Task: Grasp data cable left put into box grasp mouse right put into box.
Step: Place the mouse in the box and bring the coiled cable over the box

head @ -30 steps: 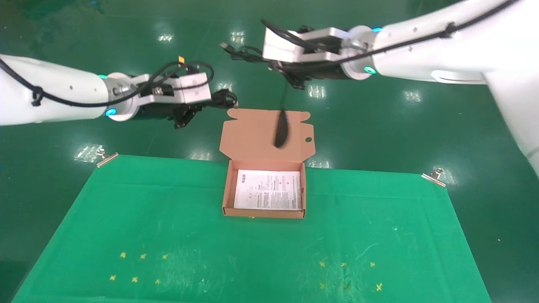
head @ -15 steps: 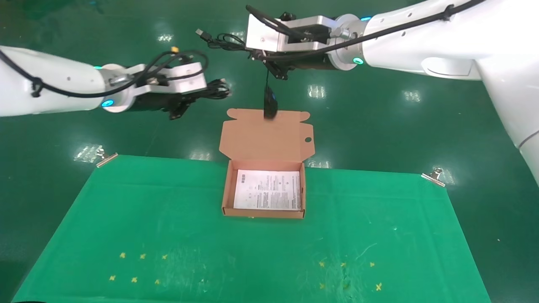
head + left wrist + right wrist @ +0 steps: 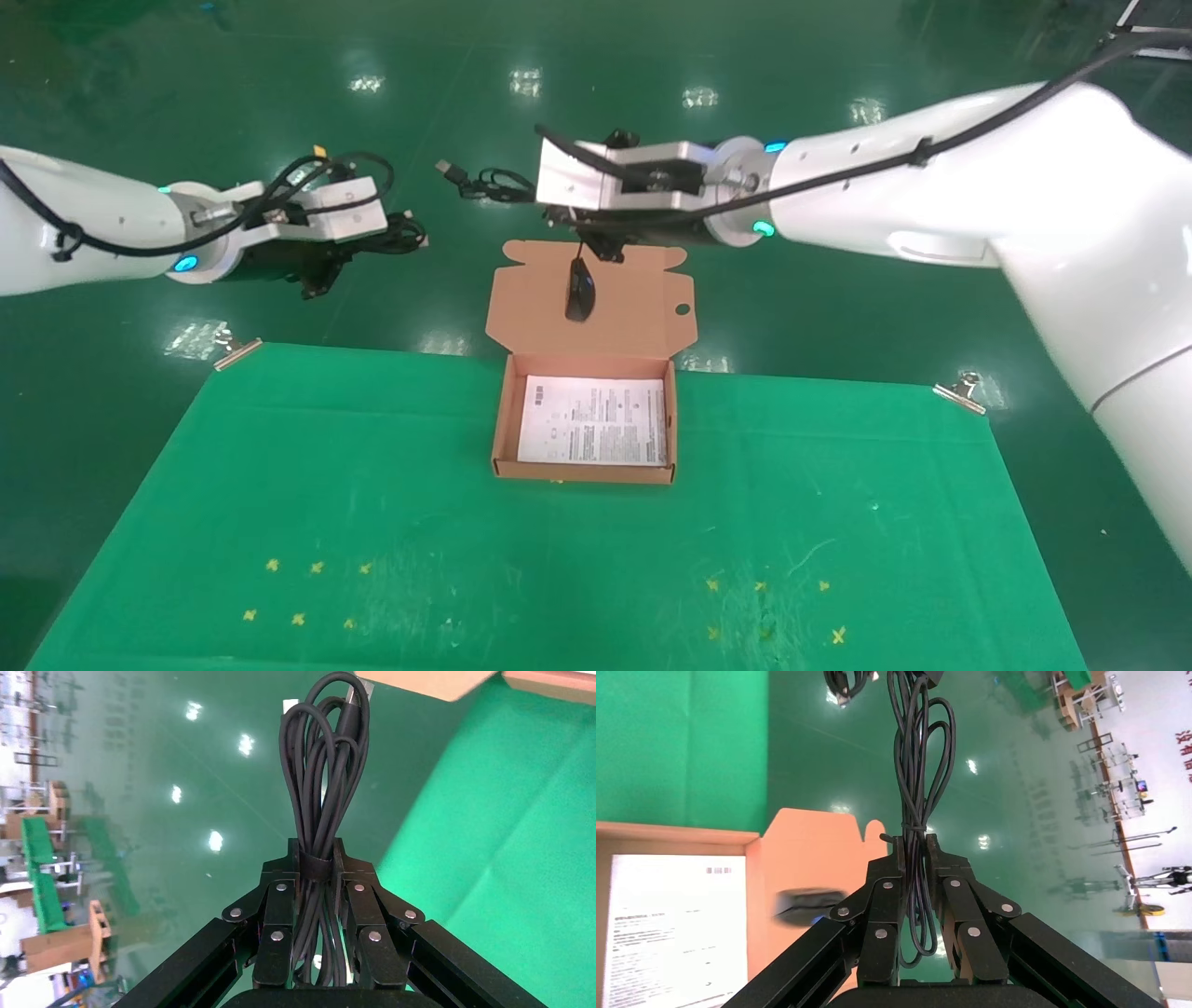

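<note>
A green cloth is covering the tabletop [image 3: 326,485], clipped at its far corners, with glossy green floor [image 3: 140,75] reflecting ceiling lights beyond. The box [image 3: 504,424] is sitting open at the far edge, a printed sheet inside. The right tool [image 3: 914,850] is pinching the mouse's bundled cord, the mouse [image 3: 579,289] dangling before the lid. The left tool [image 3: 317,853] is gripping the coiled cable [image 3: 325,762] off to the left.

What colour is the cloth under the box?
Bright green cloth, under the brown box. It shows best in the head view.
</note>
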{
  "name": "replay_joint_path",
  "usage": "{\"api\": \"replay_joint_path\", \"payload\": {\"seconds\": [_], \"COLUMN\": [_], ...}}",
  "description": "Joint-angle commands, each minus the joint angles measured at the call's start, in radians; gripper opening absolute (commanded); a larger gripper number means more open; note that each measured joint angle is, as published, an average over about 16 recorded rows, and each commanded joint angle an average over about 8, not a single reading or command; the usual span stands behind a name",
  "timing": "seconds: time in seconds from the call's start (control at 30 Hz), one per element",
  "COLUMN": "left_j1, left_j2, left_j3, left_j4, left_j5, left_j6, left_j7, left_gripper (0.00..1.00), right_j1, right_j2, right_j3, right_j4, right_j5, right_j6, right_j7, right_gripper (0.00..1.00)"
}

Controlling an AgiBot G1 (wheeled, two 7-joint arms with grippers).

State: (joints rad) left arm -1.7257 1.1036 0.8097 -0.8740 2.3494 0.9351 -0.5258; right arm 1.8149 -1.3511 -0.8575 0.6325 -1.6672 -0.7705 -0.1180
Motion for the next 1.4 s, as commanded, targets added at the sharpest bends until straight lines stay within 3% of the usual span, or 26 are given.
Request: {"api": "replay_joint_path", "payload": {"seconds": [0.03,0.63,1.1,1.4], "left_j1": [0.003,0.009,0.01,0.01], "left_j2": [-0.005,-0.017,-0.018,-0.018], "left_j3": [0.002,0.005,0.005,0.005], "left_j4": [-0.004,-0.025,-0.029,-0.029], "left_j5": [0.014,0.034,0.035,0.035], "left_j6": [0.008,0.022,0.023,0.023], "left_j7": [-0.017,-0.042,-0.045,-0.045], "left_gripper": [0.0,0.0,0.0,0.0], "right_j1": [-0.008,-0.079,-0.123,-0.141], "right_j2": [-0.002,-0.016,-0.023,-0.018], "right_j3": [-0.008,-0.181,-0.356,-0.417], "right_j4": [0.001,0.001,0.039,-0.036], "right_j5": [0.006,0.12,0.27,0.365], "right_j6": [0.006,0.058,0.155,0.192], "right_j7": [0.002,0.011,0.051,0.054], "right_gripper": [0.0,0.0,0.0,0.0]}}
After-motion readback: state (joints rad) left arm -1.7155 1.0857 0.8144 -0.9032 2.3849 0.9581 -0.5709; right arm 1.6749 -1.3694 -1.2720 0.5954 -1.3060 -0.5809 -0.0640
